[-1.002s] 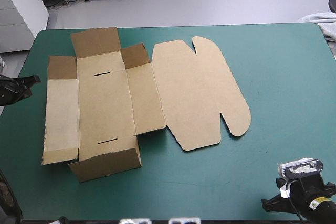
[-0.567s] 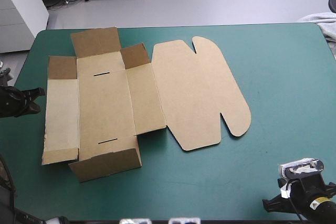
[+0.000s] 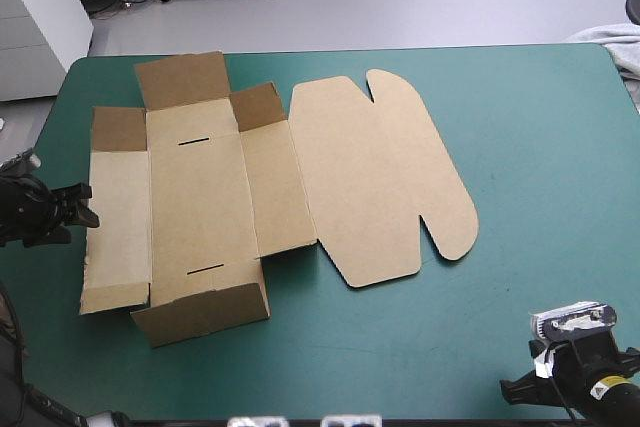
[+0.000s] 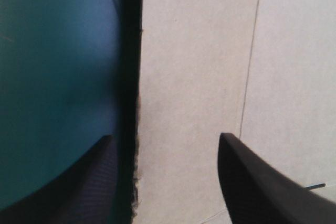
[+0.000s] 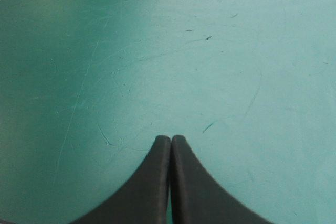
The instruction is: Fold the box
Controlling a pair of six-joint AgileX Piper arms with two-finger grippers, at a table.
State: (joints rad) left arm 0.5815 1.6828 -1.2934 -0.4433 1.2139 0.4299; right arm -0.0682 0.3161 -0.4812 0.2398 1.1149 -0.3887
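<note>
Brown board takes up the left half of the worktop [image 3: 530, 127] in the high view. The box [image 3: 200, 197] lies mostly spread out, its end flaps [image 3: 180, 77] partly raised and its lid [image 3: 385, 177] flat toward the middle. The left jaws sit right at the box's left side panel [image 3: 118, 217], about midway along it. The right jaws rest at the near right corner, well apart from the board.

From the left wrist, the jaws stand released and straddle the panel's outer edge, one side over the teal-green cover [image 4: 52, 51], the other over board. Nothing is pinched. A dark shadow runs along that edge, so it may sit slightly off the cover.

From the right wrist, the jaws are clenched on nothing, above bare cover.

To me the sheet looks light, thin and stiff, likely to hinge cleanly along its scored creases. That outer panel edge seems the place to take hold, though the whole sheet could slide if nudged.
</note>
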